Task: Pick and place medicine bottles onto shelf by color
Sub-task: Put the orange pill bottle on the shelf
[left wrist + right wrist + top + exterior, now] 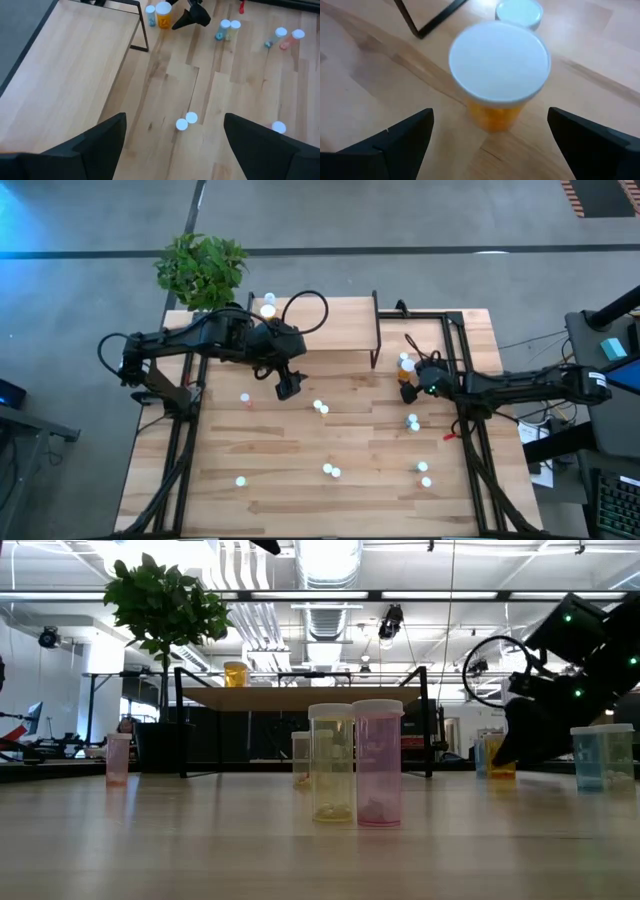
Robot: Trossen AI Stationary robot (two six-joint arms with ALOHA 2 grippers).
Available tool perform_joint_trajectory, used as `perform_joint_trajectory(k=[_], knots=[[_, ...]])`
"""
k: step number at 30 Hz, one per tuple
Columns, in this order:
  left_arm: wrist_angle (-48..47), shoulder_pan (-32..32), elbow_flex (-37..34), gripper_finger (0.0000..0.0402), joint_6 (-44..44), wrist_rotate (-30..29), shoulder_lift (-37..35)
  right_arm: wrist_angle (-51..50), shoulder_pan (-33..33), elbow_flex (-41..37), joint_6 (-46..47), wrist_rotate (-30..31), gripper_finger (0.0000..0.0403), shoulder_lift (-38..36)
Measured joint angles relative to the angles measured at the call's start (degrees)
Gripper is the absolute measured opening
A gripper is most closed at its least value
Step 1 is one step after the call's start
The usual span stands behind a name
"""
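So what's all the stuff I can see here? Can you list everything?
Table: one, light wood, under everything.
Shelf: one, light wood on black legs, far side of the table.
Potted plant: one, green, beyond the far left corner.
Large orange bottles: two, white caps; one on the shelf, one on the table by a shelf leg.
Small medicine bottles: about a dozen, pink, yellow or teal, scattered on the table, mostly in pairs.
Left tool: open, over the table's middle.
Right tool: open, at the table's orange bottle.

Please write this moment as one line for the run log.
left gripper: open, empty, above table | right gripper: open around large orange bottle, not closed | shelf: one orange bottle on it
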Motion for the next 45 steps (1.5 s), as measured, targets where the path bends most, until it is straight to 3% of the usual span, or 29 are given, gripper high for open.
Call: perform_joint_trajectory(k=[13, 18, 27, 31, 40, 45], knots=[[0.5, 0.5, 0.0, 0.0317, -0.1, -0.7, 0.0, 14.9, 0.0, -2.9, -6.0, 5.4, 0.0271, 7.4], [0.5, 0.5, 0.0, 0.0317, -0.1, -1.3, 0.0, 19.2, -0.1, -2.8, -10.2, 4.5, 0.0239, 9.5], [0.4, 0.6, 0.0, 0.0317, -0.1, -1.3, 0.0, 17.9, -0.1, -0.5, -6.2, -1.5, 0.0162, 8.9], [0.4, 0.6, 0.0, 0.0317, 0.1, -1.3, 0.0, 8.4, -0.1, 6.5, -7.1, -6.5, 0.0158, 7.1], [0.8, 0.6, 0.1, 0.0317, 2.0, -1.2, 0.0, -34.1, 3.8, 32.8, -16.8, -8.9, 0.017, 6.1], [7.8, 0.5, -0.9, 0.0317, 6.6, -1.1, 0.1, -41.4, 7.5, 45.8, -17.7, -13.2, 0.0169, 6.4]])
